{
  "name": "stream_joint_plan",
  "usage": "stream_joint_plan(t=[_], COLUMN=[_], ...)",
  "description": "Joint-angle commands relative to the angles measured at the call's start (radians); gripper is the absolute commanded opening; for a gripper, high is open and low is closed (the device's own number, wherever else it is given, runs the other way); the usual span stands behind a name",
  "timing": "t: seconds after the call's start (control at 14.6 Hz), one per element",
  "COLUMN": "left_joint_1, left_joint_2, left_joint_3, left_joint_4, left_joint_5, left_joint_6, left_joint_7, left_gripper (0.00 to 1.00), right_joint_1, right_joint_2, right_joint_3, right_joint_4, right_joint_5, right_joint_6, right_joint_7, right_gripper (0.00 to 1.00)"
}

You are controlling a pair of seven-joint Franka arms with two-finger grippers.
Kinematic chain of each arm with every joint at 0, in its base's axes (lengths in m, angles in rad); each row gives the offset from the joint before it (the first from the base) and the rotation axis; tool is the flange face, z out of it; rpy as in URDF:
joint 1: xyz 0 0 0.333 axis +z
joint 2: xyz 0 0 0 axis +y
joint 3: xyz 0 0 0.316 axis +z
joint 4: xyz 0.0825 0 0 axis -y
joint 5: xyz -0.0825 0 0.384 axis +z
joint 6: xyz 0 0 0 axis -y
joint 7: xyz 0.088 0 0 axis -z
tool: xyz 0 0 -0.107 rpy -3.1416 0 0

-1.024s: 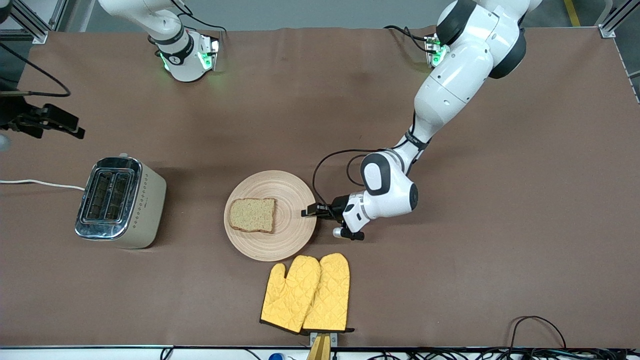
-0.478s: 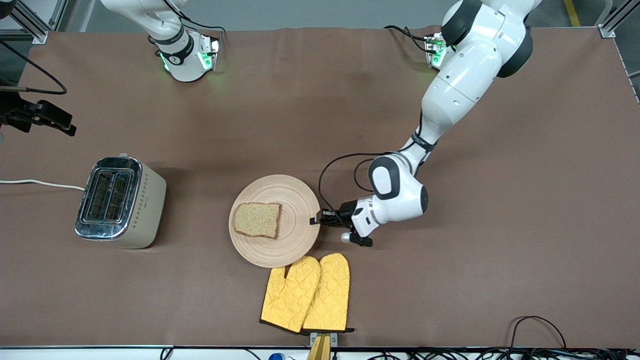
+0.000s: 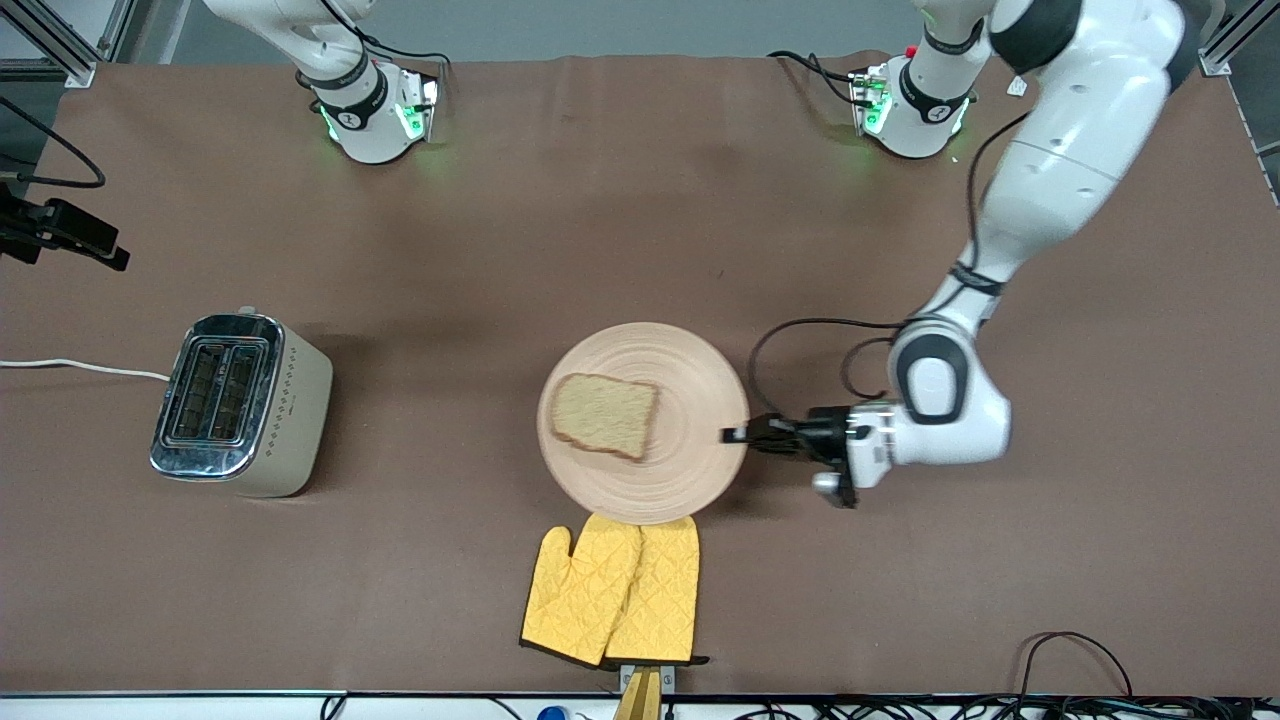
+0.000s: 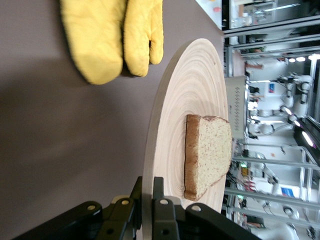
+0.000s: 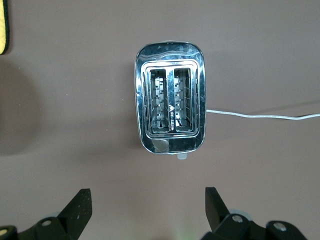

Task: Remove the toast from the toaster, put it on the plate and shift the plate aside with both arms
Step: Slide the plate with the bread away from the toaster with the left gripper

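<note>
The plate (image 3: pixel 690 480) is the reference point. The toast (image 3: pixel 606 415) lies flat on the plate, on the half toward the right arm's end of the table. The left gripper (image 3: pixel 737 435) is at the plate's rim on the side toward the left arm's end of the table; the left wrist view shows its fingers (image 4: pixel 162 210) closed onto the rim, one on either face of the plate (image 4: pixel 170 130). The plate's edge nearest the front camera overlaps the tips of the oven mitts (image 3: pixel 615 590), which lie nearer that camera than the plate. The toaster (image 3: pixel 240 403) stands well apart from the plate, toward the right arm's end. The right gripper (image 5: pixel 147 205) hangs above the toaster, jaws spread wide, holding nothing.
</note>
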Motion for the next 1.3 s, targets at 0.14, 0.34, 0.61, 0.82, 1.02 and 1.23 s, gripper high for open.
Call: stream_joint_plan(t=[0.14, 0.34, 0.61, 0.82, 1.02, 1.23], left_joint_1=[0.290, 0.415, 0.543, 0.589, 0.598, 0.598], left_joint_2=[-0.031, -0.008, 0.046, 0.089, 0.106, 0.118], left_joint_3=[-0.027, -0.022, -0.016, -0.014, -0.007, -0.005], left_joint_4=[-0.042, 0.007, 0.076, 0.122, 0.125, 0.130], left_joint_5=[0.244, 0.375, 0.473, 0.522, 0.527, 0.527], left_joint_6=[-0.131, -0.219, -0.308, -0.358, -0.358, -0.357], left_joint_7=[0.055, 0.051, 0.057, 0.066, 0.069, 0.086], left_gripper=[0.00, 0.00, 0.00, 0.00, 0.01, 0.05], right_joint_1=[-0.012, -0.002, 0.006, 0.008, 0.012, 0.014], right_joint_2=[-0.017, -0.017, -0.017, -0.017, -0.017, -0.017], right_joint_3=[0.022, 0.026, 0.026, 0.029, 0.029, 0.029], right_joint_4=[-0.002, 0.001, 0.002, 0.002, 0.002, 0.002], right_joint_5=[0.015, 0.012, 0.009, 0.009, 0.009, 0.008], right_joint_6=[-0.013, -0.015, -0.016, -0.016, -0.016, -0.016], right_joint_7=[-0.016, -0.013, -0.013, -0.011, -0.013, -0.013], right_gripper=[1.00, 1.00, 1.00, 1.00, 1.00, 1.00])
